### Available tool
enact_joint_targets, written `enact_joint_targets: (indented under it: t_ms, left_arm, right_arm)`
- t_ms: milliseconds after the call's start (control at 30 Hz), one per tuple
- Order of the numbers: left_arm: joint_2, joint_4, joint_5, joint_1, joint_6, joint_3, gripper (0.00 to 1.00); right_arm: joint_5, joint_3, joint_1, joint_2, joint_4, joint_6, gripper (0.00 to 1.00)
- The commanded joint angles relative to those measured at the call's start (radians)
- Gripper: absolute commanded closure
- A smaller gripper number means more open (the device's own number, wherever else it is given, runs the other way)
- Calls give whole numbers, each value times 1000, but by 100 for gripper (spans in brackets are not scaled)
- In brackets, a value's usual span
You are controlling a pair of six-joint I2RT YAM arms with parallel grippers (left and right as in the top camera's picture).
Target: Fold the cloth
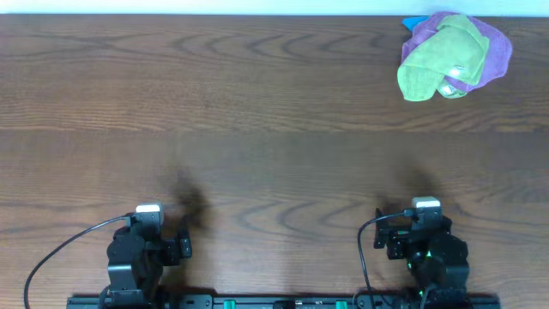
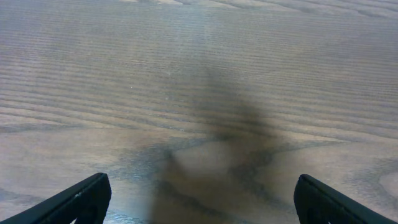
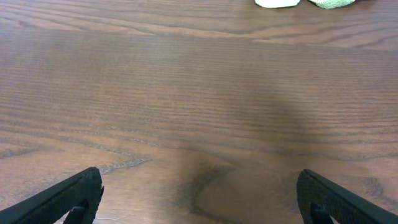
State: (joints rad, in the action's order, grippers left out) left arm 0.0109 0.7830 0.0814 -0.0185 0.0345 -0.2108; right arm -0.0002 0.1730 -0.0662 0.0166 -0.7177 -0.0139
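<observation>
Cloth sits bunched, green over purple, at the table's far right corner. Right wrist view catches just its near fringe; left wrist view shows only wood. Near edge: left gripper and right gripper, jaws wide, empty.

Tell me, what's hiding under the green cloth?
A purple cloth lies under the green cloth, showing along its top and right side. A blue scrap peeks out at the upper left. The green covers the rest, so anything else beneath cannot be seen.
</observation>
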Motion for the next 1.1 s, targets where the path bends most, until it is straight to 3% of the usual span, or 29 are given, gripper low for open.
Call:
enact_joint_targets:
  t_ms: [0,133,467,833,1067]
  left_arm:
    - [-7,29,-11,3,22,30,5]
    - [-7,29,-11,3,22,30,5]
    - [-7,29,-11,3,22,30,5]
    - [-7,29,-11,3,22,30,5]
    - [-7,29,-11,3,22,30,5]
  right_arm:
    - [0,-2,9,-5,-5,-5,1]
    - [1,76,21,74,-5,-47,1]
    - [11,539,179,606,-57,-120,1]
    - [18,1035,217,1208,-110,-120,1]
    - [15,1295,252,1501,-109,-96,1]
